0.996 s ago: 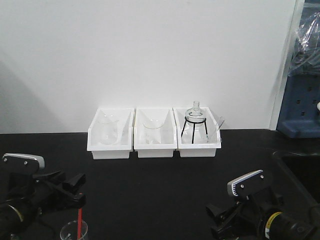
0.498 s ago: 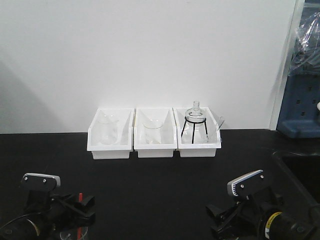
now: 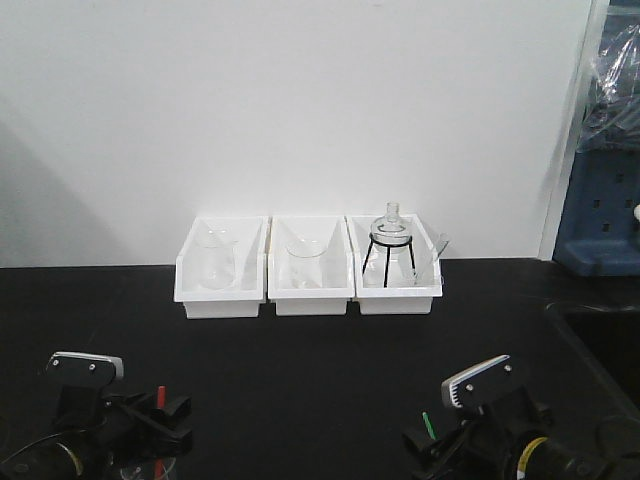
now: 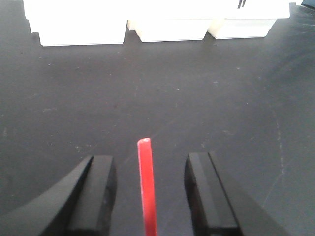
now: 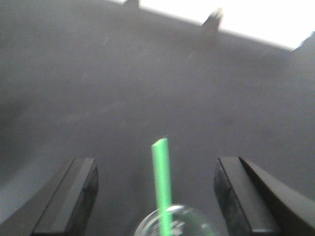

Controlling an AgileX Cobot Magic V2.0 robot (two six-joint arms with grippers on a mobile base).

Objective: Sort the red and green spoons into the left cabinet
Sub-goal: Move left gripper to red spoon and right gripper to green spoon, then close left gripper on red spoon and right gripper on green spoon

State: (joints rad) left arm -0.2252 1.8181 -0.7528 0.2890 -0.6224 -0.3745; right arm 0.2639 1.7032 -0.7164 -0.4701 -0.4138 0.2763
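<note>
So basically we're at the very start here. The left gripper [image 4: 149, 160] has its jaws spread apart with the thin bright red plastic spoon [image 4: 146, 196] standing up right in the gap, handle end up, nothing pinching it. Same on the other side: the right gripper [image 5: 156, 163] is wide apart around the thin bright green plastic spoon [image 5: 162, 191], which stands in a clear glass beaker [image 5: 173, 225] at the bottom of the frame. Our guess is neither spoon has been grabbed yet, so lifting and both drop-offs are left. We can't see the light grey cabinet in any view.

The black table [image 3: 320, 350] is matte and a bit scuffed. Three white plastic bins [image 3: 310, 290] with glassware sit mid-frame against a plain white wall [image 3: 300, 100], and a blue unit [image 3: 600, 220] sits at the right edge.
</note>
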